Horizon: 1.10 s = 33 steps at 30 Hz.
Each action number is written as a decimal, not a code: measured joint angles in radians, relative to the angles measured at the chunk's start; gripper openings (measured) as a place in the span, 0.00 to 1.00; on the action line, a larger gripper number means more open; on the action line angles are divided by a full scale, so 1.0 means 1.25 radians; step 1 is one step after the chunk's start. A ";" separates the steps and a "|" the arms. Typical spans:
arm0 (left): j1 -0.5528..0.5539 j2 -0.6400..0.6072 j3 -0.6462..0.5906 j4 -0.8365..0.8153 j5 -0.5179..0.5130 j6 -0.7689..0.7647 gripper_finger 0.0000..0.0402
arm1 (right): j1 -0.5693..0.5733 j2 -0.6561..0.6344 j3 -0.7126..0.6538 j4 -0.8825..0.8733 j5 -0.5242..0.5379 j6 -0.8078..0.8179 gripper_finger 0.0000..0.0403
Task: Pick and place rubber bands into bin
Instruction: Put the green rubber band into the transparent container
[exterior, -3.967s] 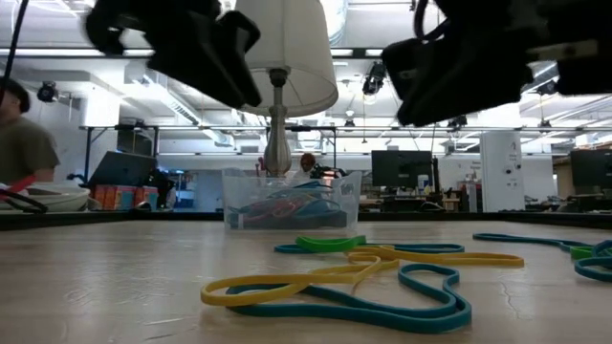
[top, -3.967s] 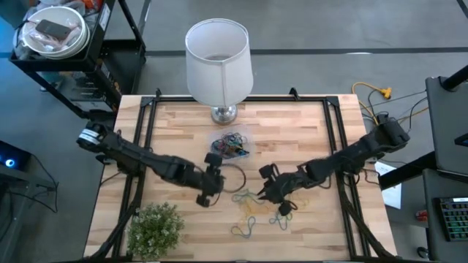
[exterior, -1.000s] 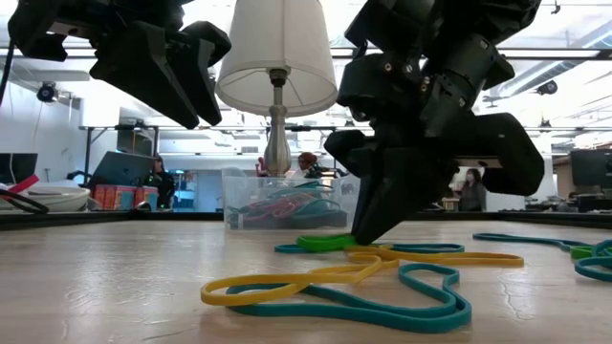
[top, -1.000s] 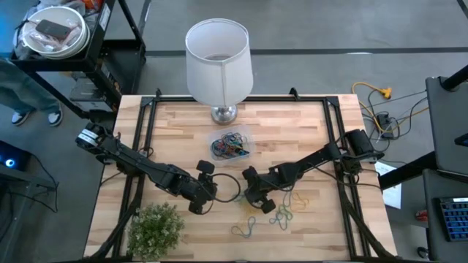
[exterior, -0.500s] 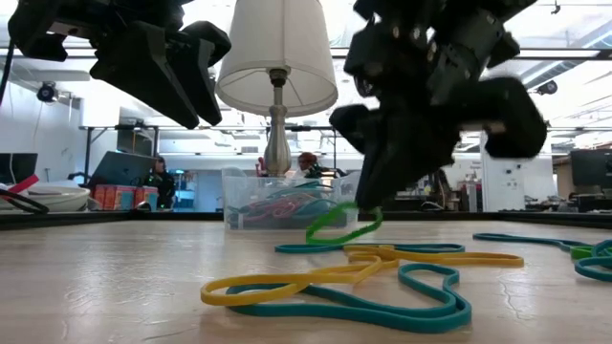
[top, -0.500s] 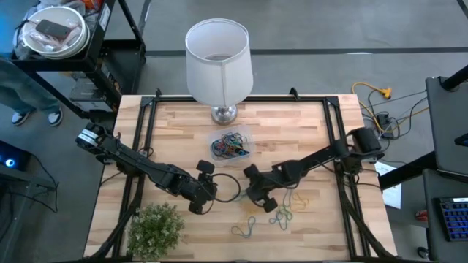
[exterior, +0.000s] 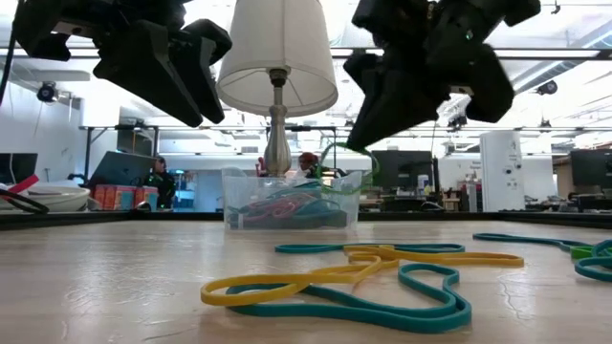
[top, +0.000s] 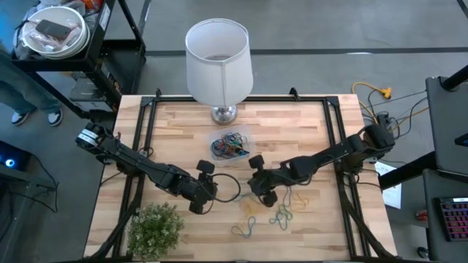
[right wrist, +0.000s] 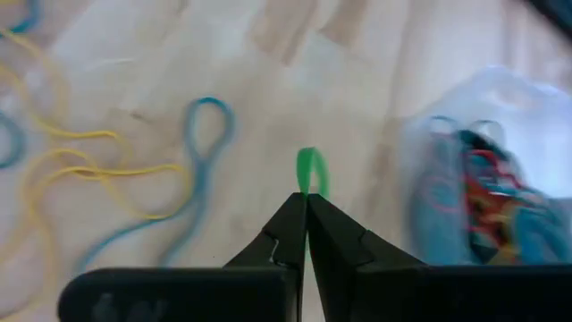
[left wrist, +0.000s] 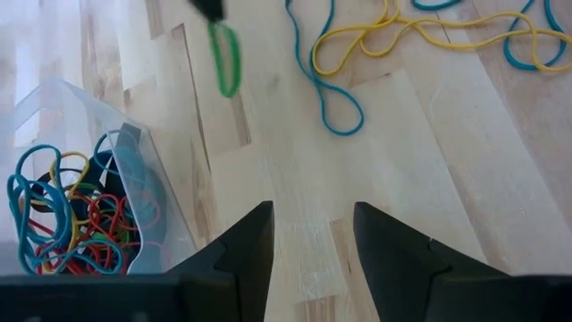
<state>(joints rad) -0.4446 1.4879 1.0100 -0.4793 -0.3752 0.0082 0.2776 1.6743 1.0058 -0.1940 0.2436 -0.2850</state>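
Note:
My right gripper is shut on a green rubber band and holds it above the table; the low view shows band and gripper in front of the bin. The bin, a small see-through tub with several coloured bands inside, stands on the table before the lamp. Loose yellow and teal rubber bands lie on the wood on the near side. My left gripper hangs open and empty above the table, left of the right one. My right gripper pinches one end of the green loop between its two fingertips. The fingers slant down, coming from the table's right. The rest of the loop sticks out past the tips, lifted clear of the table.
A white lamp stands behind the bin at the far edge. A green plant sits at the near left corner. A black cable loop lies between the two grippers. Bare wood lies left of the bin.
My right gripper, shut on the green band, has risen and moved slightly toward the bin, tipping less steeply. The band lay on the table under the fingertips a second ago; now it hangs clear of the wood. The other bands have stayed where they lay.

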 joint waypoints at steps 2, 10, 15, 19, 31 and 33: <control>0.000 0.000 0.000 -0.001 0.000 0.000 0.35 | 0.000 -0.005 0.000 0.001 0.047 -0.017 0.02; 0.000 0.000 0.000 0.000 -0.003 0.006 0.35 | -0.043 -0.003 0.000 0.038 0.163 -0.093 0.02; 0.000 0.000 0.000 0.000 -0.004 0.006 0.35 | -0.103 -0.003 0.000 0.086 0.164 -0.134 0.02; 0.000 0.000 0.000 0.000 -0.004 0.006 0.35 | -0.160 -0.003 0.000 0.117 0.164 -0.142 0.02; 0.000 0.000 0.000 0.000 -0.005 0.005 0.35 | -0.302 -0.003 -0.015 0.118 0.061 -0.016 0.04; 0.000 0.000 0.000 0.000 -0.006 0.005 0.35 | -0.311 -0.003 -0.020 0.119 0.043 -0.001 0.06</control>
<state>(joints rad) -0.4445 1.4879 1.0100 -0.4796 -0.3825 0.0151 -0.1116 1.6711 0.9807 -0.0453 0.2975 -0.2866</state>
